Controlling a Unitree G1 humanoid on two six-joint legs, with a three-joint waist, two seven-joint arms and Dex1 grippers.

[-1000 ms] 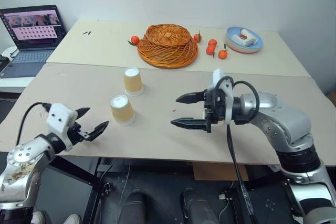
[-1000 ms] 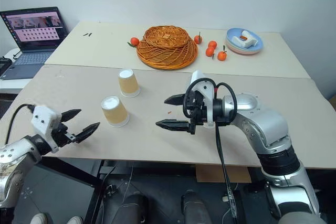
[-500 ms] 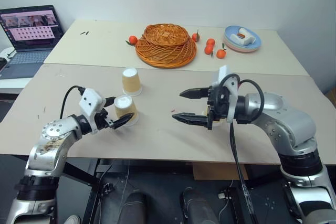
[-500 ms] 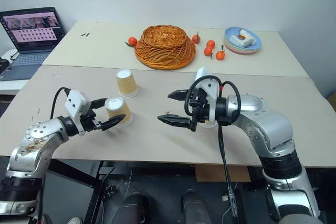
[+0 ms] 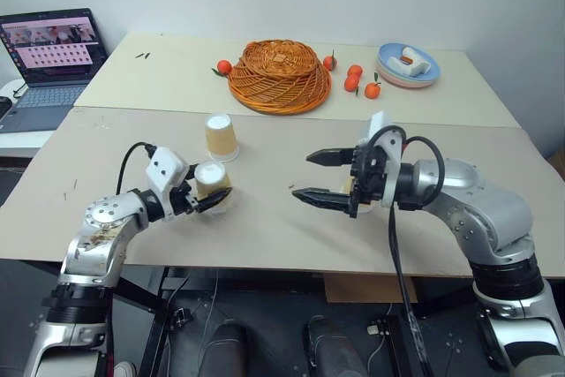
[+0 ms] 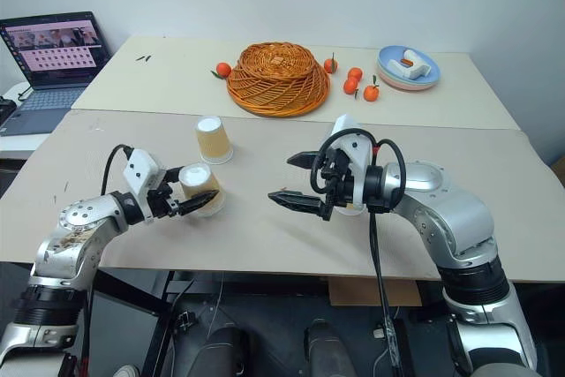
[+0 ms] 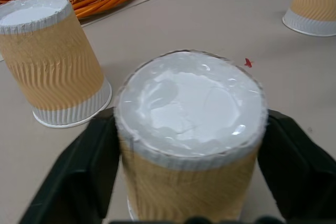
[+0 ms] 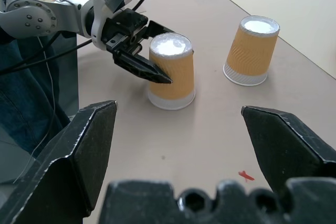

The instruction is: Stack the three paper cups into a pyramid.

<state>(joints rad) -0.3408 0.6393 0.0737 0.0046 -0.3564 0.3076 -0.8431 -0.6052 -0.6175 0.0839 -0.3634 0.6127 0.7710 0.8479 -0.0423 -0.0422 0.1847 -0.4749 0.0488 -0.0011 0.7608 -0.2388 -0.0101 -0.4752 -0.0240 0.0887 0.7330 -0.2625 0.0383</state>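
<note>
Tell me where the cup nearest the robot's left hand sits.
In the head views, that cup stands upside down on the front table, left of centre, between the left hand's fingers, with another cup behind it.

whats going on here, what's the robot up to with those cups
The robot is working on the paper cups, which stand upside down on the table. Its left claw has its fingers on either side of the near cup. A second cup stands just behind it. The right claw hangs open over the table, holding nothing, and a third cup stands near it. Nothing is stacked yet.
</note>
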